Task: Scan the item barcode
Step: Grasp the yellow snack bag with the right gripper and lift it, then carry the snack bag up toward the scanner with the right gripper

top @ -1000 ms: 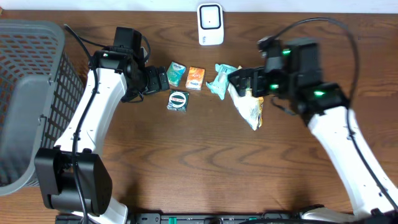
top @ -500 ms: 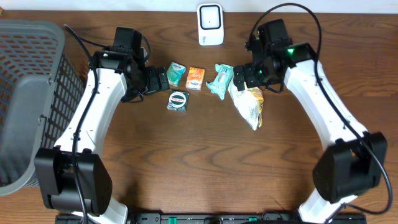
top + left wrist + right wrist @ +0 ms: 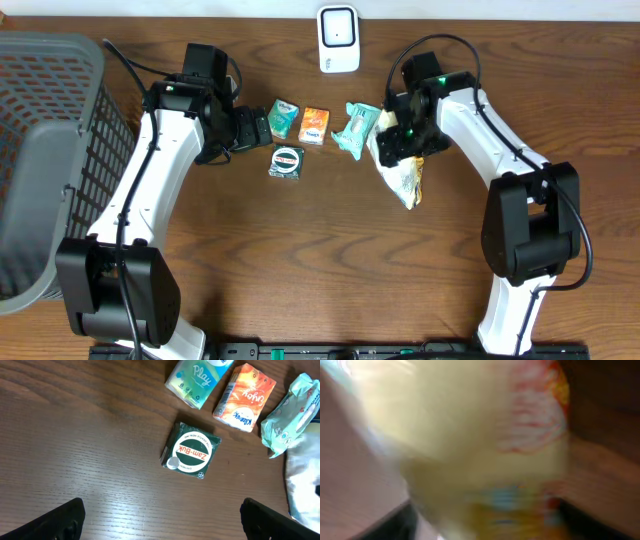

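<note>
The snack bag [image 3: 406,180] lies on the surface [image 3: 320,260] right of centre. Its upper end is under your right claw [image 3: 396,140], which sits down on it. The right wrist view is a blur of yellow wrapper, so you cannot tell whether that claw has gripped the bag. A teal packet [image 3: 354,130] lies just beside the bag's left side. The white scanner [image 3: 338,38] stands at the far edge. Your left claw [image 3: 250,128] is spread wide and holds nothing, near the Zam-Buk box [image 3: 287,161], the green Play pack [image 3: 284,118] and the orange tissue pack [image 3: 314,125].
</note>
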`<state>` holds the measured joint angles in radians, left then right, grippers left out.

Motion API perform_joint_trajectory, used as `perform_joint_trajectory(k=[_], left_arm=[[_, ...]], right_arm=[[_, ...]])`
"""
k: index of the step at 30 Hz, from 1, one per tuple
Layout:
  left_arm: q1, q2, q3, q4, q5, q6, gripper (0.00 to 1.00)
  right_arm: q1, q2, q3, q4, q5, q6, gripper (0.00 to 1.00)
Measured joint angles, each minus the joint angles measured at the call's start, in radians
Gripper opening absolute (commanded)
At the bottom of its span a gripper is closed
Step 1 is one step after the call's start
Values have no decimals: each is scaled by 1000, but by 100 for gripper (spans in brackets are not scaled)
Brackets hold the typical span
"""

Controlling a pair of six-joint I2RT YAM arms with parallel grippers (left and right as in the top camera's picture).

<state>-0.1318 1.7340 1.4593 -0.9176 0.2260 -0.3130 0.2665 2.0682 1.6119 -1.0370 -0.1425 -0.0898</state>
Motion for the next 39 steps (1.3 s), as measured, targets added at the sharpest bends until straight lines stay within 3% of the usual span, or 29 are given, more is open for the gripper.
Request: perform_joint_trajectory(k=[2, 5, 6, 14, 20, 23, 30, 39], left_arm=[[0, 0, 0, 0, 0, 0, 98], [0, 0, 0, 0, 0, 0, 98], [0, 0, 0, 0, 0, 0, 98], [0, 0, 0, 0, 0, 0, 98], [0, 0, 0, 0, 0, 0, 98], [0, 0, 0, 0, 0, 0, 98], [0, 0, 0, 0, 0, 0, 98], [0, 0, 0, 0, 0, 0, 98]], right_arm=[[0, 0, 0, -11, -10, -13, 24], [0, 0, 0, -20, -23, -22, 2], [0, 0, 0, -21, -25, -23, 1], [-3, 0, 26, -62, -59, -23, 1], [-14, -1, 161, -111, -63, -10, 1], [-40, -22, 226, -108, 28, 47, 1], [-70, -54, 236, -89, 453, 206, 1], [-56, -57, 26, 127, 678, 274, 4]])
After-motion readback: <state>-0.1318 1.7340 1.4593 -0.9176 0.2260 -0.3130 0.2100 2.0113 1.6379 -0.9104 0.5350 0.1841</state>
